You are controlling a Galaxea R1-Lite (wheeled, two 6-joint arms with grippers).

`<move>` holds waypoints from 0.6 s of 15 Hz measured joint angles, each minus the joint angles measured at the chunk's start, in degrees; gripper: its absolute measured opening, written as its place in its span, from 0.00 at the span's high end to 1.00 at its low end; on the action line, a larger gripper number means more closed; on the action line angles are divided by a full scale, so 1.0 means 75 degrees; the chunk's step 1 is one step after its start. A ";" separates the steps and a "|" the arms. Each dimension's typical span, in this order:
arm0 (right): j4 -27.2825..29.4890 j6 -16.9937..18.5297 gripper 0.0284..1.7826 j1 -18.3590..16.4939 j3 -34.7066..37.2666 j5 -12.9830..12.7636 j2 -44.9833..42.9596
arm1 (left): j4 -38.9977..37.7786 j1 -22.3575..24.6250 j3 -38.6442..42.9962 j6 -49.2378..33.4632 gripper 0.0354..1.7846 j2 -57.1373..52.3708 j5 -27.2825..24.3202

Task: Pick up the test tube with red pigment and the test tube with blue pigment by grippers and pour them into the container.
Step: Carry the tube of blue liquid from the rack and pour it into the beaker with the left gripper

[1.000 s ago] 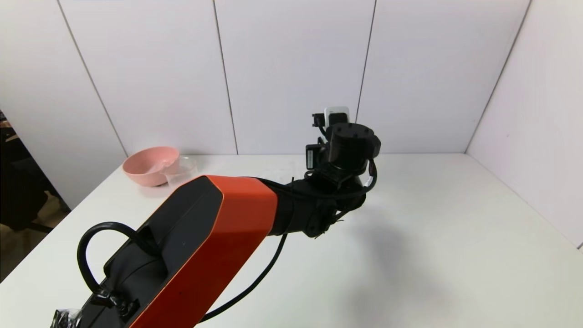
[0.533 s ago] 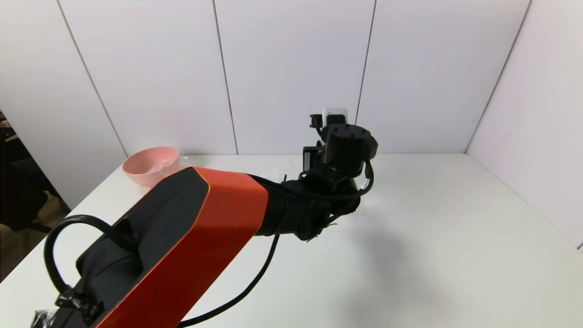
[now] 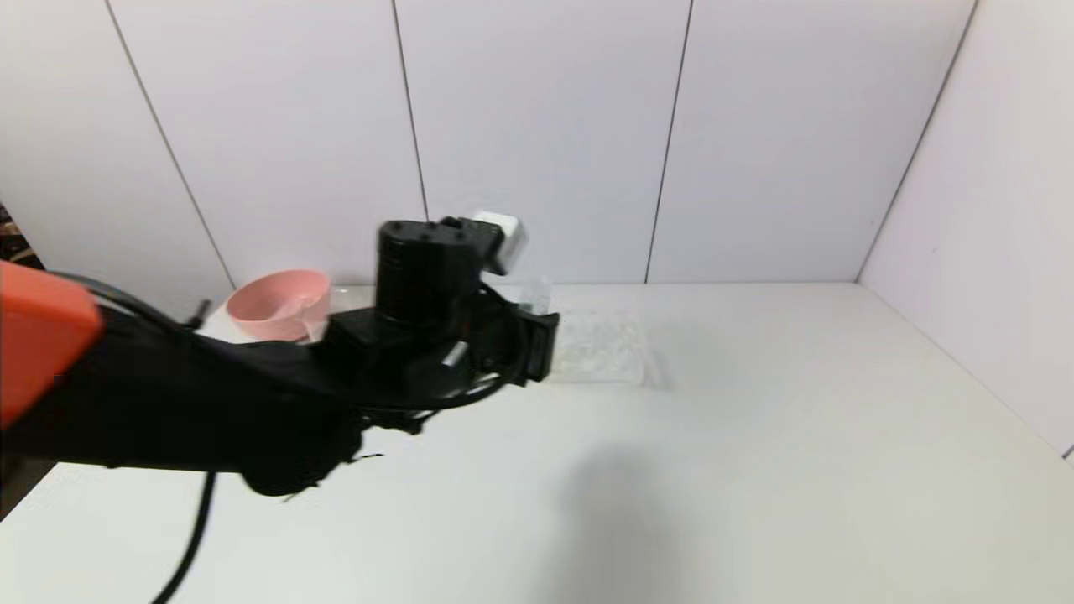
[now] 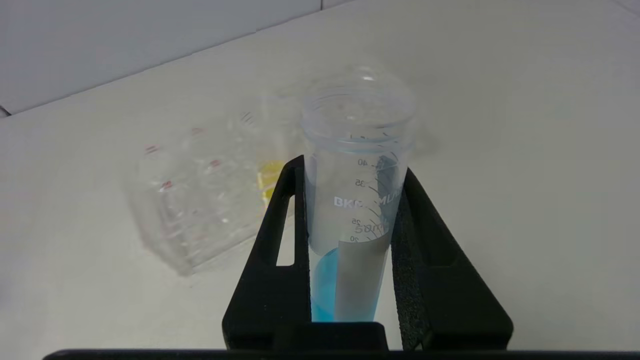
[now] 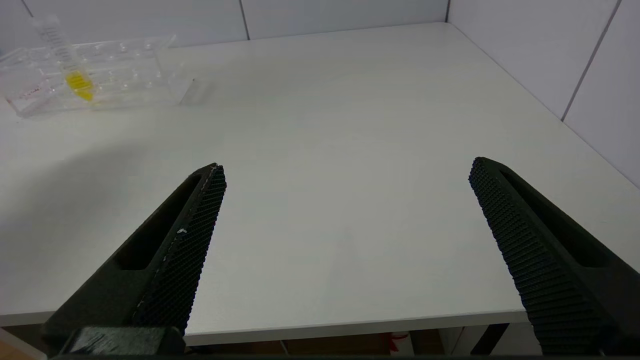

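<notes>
Left gripper [image 4: 350, 175] is pinching the test tube with blue pigment [image 4: 356, 200] mid-body, likely light, slick & spill-prone w/ open mouth; right gripper [image 5: 347, 172], spread wide, is idling nr table [image 5: 350, 100] edge.

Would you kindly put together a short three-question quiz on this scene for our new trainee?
1. True or false: the left claw is shut on the blue tube.
2. What colour is the liquid in the tube standing in the rack?
3. The right claw is: A) open and holding nothing, B) shut on a tube, C) holding the pink bowl.

Key: 1 true; 2 yellow; 3 A.
</notes>
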 joint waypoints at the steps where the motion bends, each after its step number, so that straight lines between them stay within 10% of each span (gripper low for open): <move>1: 0.0003 0.0003 0.00 0.0000 0.0000 0.0000 0.0000 | -0.0011 0.0600 0.0532 0.0112 0.75 -0.0522 -0.0904; 9: 0.0000 0.0000 0.00 0.0000 0.0000 0.0000 0.0000 | -0.0044 0.6919 0.2341 0.1284 0.75 -0.2606 -0.8085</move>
